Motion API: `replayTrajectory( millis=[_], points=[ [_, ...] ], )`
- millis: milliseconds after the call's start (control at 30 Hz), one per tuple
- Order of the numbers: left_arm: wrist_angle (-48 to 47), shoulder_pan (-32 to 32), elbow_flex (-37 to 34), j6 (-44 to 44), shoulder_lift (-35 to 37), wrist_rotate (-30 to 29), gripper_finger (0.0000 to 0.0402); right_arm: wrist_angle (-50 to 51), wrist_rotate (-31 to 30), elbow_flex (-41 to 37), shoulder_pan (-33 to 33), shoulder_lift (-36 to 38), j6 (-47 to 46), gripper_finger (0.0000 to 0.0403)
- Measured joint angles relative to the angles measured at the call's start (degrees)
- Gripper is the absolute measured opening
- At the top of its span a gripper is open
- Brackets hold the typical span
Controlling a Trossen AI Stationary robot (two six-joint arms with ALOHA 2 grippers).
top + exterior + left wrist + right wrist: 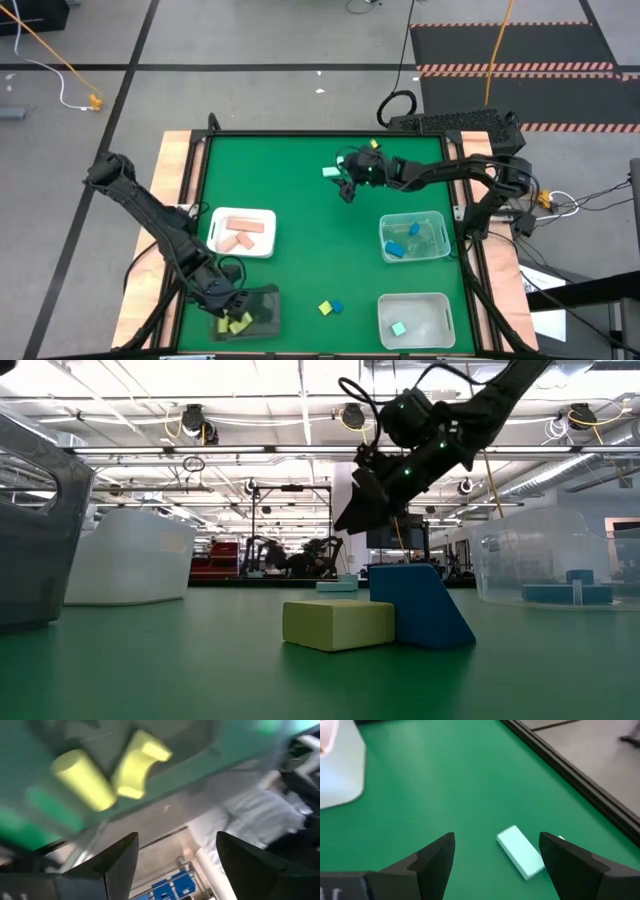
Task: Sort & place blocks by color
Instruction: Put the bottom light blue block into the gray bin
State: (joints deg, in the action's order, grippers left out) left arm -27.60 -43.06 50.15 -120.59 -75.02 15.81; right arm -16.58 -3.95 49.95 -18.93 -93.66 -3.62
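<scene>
On the green table mat, our right gripper, jaws apart, could nudge the pale mint rectangular block sideways if misaligned.

You're looking at two dark, slender jointed arms with black cables along them. Above the green table, the right gripper carries small green lights and tapered black fingers.

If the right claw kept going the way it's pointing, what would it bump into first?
Most likely the pale mint block: it lies on the green table just ahead of the open right gripper, roughly between its fingers. How far is unclear.
</scene>
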Motion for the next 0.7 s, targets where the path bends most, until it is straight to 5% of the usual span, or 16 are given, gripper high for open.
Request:
replayTrajectory(
  millis=[500,700],
  points=[
    [6.76,7.74,0.00,21.99,4.41,-15.93,0.0278,-3.01,9.15,1.65,-3.57,-6.16,6.06,0.0281],
    [6.85,12.51,0.00,34.02,9.43,-25.25,0.0278,6.26,10.23,8.99,-4.30,-10.52,9.60,0.0281]
  ],
)
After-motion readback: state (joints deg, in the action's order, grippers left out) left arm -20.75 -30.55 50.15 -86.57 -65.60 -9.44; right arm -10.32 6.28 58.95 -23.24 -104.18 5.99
